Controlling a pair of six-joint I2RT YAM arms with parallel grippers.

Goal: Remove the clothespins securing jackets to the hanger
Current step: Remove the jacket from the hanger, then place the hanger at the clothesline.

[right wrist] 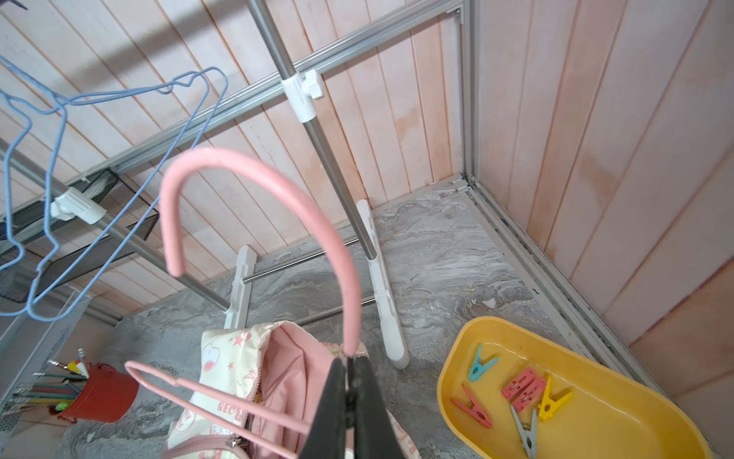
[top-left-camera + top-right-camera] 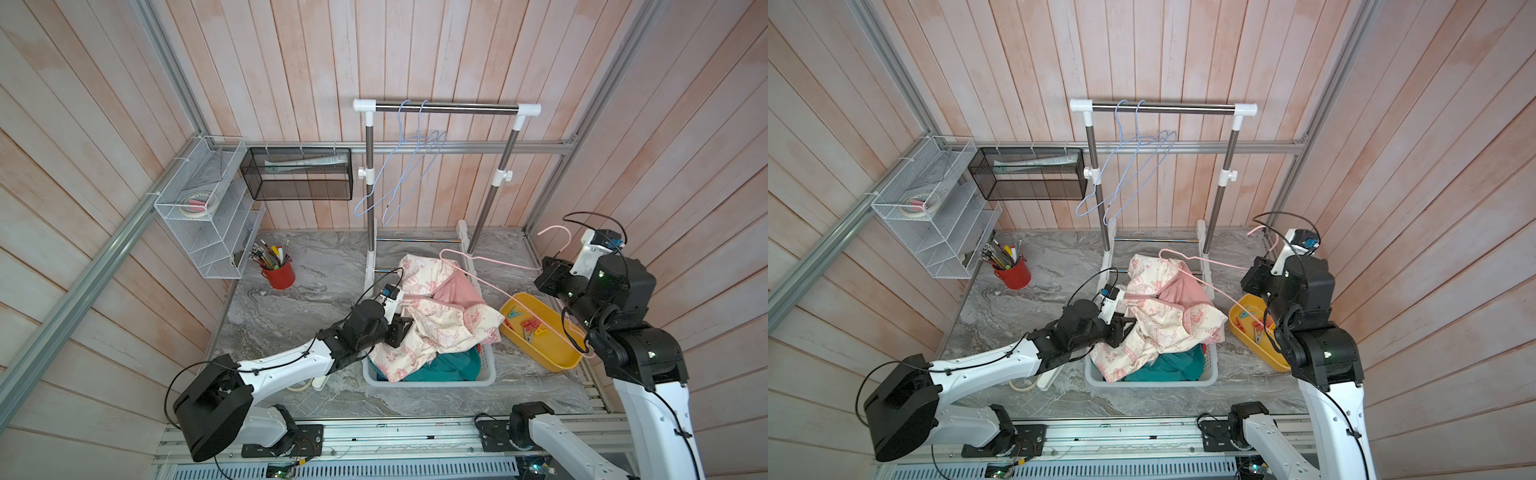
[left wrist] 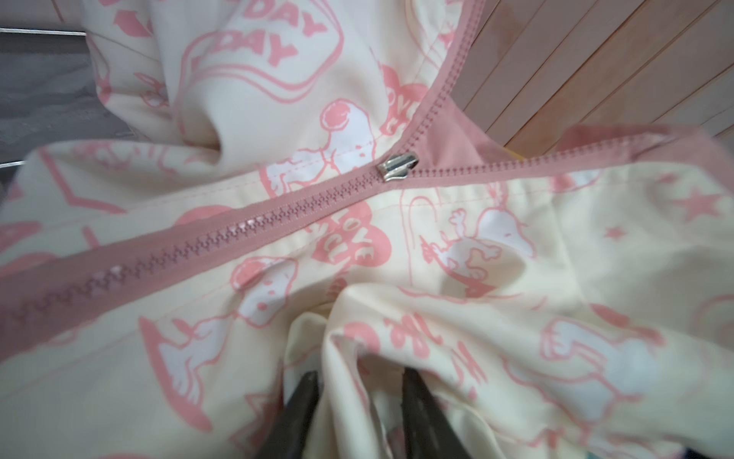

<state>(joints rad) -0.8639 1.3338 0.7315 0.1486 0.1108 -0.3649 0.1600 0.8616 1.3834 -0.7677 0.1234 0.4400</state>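
The cream pink-printed jacket [image 2: 432,328] lies heaped on the white basket [image 2: 428,380], over a teal jacket [image 2: 449,365]. My left gripper [image 3: 359,373] stands open low against the cream cloth, a loose fold between its fingers. My right gripper [image 1: 351,359] is shut on the neck of the pink hanger [image 1: 351,318], holding it up to the right of the basket; one hanger arm reaches over the cream jacket [image 1: 286,357]. Several clothespins, coral ones [image 1: 524,387] among them, lie in the yellow tray [image 1: 449,381]. No clothespin shows on the jackets.
The clothes rack [image 2: 446,108] stands behind the basket with two empty blue hangers [image 2: 399,166]. A red cup of pens [image 2: 278,274] sits at the back left. On the left wall hangs a white wire shelf [image 2: 203,208] and on the back wall a black mesh basket [image 2: 297,174].
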